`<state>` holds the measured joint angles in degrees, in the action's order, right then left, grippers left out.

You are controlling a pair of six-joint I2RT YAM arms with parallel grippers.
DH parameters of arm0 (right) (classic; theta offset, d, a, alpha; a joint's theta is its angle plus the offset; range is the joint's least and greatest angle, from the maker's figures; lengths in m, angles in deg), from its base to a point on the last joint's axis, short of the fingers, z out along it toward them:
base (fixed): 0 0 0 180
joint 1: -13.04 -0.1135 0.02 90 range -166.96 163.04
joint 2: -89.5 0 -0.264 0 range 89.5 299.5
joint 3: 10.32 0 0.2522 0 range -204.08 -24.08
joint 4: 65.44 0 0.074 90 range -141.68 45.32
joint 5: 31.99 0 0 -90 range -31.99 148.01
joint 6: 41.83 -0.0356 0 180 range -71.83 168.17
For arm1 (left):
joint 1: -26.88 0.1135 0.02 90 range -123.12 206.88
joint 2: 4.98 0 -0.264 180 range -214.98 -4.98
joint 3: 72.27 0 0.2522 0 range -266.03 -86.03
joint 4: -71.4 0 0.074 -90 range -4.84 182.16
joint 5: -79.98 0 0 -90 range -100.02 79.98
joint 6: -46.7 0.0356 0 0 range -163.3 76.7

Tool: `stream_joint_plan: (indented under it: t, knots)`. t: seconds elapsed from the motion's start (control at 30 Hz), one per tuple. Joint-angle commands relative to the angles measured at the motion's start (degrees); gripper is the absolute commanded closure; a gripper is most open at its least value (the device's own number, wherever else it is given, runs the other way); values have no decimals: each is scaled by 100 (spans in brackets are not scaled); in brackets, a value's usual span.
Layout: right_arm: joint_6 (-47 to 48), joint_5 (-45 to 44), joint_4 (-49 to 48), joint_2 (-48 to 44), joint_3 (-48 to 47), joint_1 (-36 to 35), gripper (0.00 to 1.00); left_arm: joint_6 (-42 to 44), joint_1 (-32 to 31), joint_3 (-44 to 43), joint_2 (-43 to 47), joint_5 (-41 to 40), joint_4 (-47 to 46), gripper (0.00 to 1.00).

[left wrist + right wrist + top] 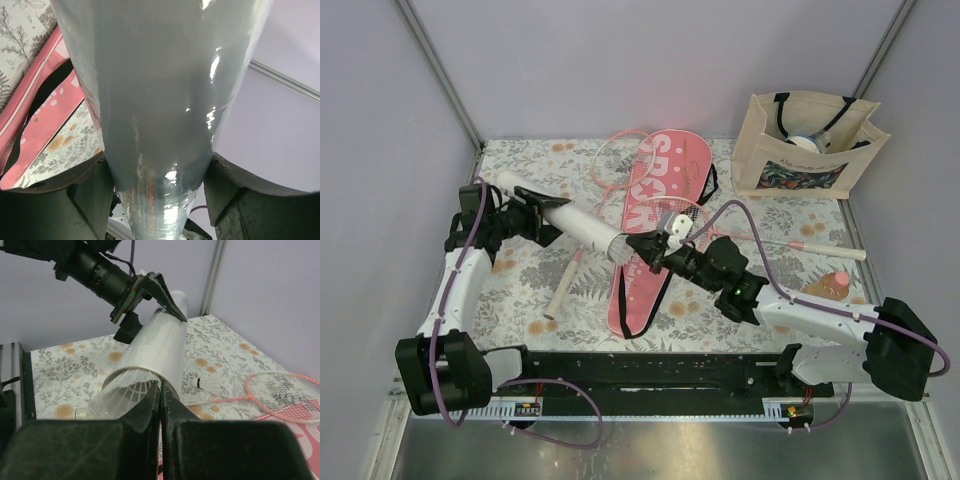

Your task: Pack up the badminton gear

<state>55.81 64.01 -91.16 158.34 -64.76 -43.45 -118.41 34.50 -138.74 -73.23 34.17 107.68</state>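
My left gripper is shut on the white tube and holds it off the table, one finger on each side. The tube's open mouth faces my right gripper, which is shut on the skirt rim of a white shuttlecock at that mouth. The pink "SPORT" cover lies flat beneath. One pink racket lies partly on top of it, its white handle at the front left. The other racket points its handle right.
A second shuttlecock lies on the floral table beside a racket shaft. The beige tote bag stands at the back right. A small peach bottle stands near my right arm. Pale lavender walls close in the back and sides.
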Motion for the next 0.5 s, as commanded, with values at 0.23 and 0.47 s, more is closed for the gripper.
stream_joint_plan:
  t: [0.23, 0.47]
  knots:
    - [318, -2234, -1719, 613, -1, -609, 51, -627, -190, 261, 584, 20, -679, 57]
    - [-174, -2305, -1020, 96, 61, -653, 30, -733, -190, 358, 638, 90, -714, 57]
